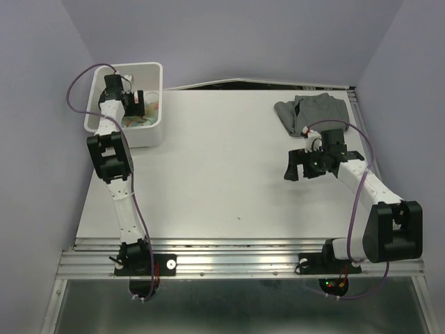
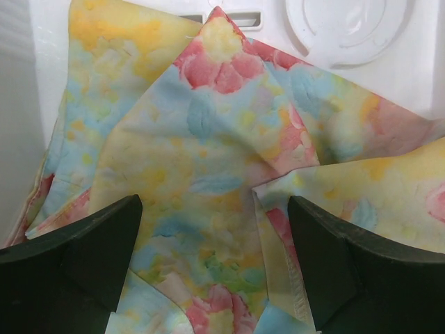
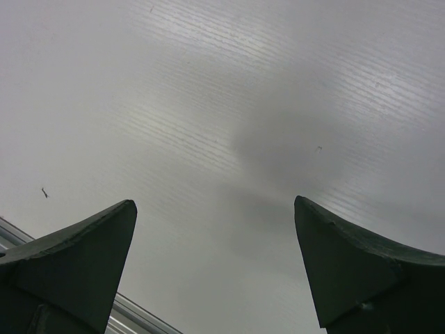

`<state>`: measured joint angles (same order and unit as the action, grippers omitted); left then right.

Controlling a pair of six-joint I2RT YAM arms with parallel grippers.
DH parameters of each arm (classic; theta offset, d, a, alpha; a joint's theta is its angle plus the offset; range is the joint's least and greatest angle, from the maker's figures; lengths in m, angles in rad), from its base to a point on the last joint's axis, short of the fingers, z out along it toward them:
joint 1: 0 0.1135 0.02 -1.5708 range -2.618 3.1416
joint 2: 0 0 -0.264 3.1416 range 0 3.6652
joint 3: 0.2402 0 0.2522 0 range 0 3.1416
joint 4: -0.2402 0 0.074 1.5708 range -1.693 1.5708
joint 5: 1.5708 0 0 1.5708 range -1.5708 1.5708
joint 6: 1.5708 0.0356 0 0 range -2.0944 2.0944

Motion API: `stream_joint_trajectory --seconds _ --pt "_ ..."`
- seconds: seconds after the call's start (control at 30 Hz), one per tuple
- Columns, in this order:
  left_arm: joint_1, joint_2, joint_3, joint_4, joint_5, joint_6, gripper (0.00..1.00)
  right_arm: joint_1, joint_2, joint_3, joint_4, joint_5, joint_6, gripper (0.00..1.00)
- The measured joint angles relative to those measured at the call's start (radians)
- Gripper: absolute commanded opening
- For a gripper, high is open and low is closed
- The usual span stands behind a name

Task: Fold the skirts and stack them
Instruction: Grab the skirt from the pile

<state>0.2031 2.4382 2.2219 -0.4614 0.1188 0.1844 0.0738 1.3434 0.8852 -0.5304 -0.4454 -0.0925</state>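
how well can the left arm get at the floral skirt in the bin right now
Probably yes: the left gripper hangs open over the floral skirt inside the bin, with nothing between them.

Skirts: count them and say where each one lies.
2. The flowered skirt is crumpled in the white bin at the far left of the table, beneath the open left claw. The grey skirt lies bunched at the far right. The bin may hide more.

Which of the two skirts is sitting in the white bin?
The pastel flowered skirt, crumpled in the bin beneath the open left gripper. The plain grey skirt lies bunched on the table at the far right, outside it.
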Motion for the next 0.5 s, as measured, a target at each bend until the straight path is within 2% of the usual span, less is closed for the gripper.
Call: stream_joint_trajectory --seconds 0.13,0.17,0.23,0.27,0.3,0.33,0.47,0.5 --pt "0.001 0.017 0.0 0.0 0.001 0.006 0.76 0.0 0.0 0.0 0.0 0.006 0.0 1.0" --pt "0.0 0.019 0.0 0.0 0.001 0.008 0.63 0.0 0.0 0.0 0.0 0.008 0.0 1.0" --pt "0.0 0.022 0.0 0.0 0.007 0.018 0.5 0.0 0.0 0.0 0.0 0.013 0.0 1.0" --pt "0.0 0.022 0.0 0.0 0.012 0.02 0.36 0.0 0.0 0.0 0.0 0.014 0.0 1.0" --pt "0.0 0.022 0.0 0.001 0.016 0.021 0.31 0.0 0.0 0.0 0.0 0.016 0.0 1.0" --pt "0.0 0.021 0.0 0.002 0.024 0.026 0.2 0.0 0.0 0.0 0.0 0.017 0.0 1.0" --pt "0.001 0.014 0.0 0.003 0.047 0.035 0.0 0.0 0.0 0.0 0.0 0.019 0.0 1.0" --pt "0.001 0.008 -0.001 0.003 0.053 0.038 0.0 0.0 0.0 0.0 0.0 0.019 0.0 1.0"
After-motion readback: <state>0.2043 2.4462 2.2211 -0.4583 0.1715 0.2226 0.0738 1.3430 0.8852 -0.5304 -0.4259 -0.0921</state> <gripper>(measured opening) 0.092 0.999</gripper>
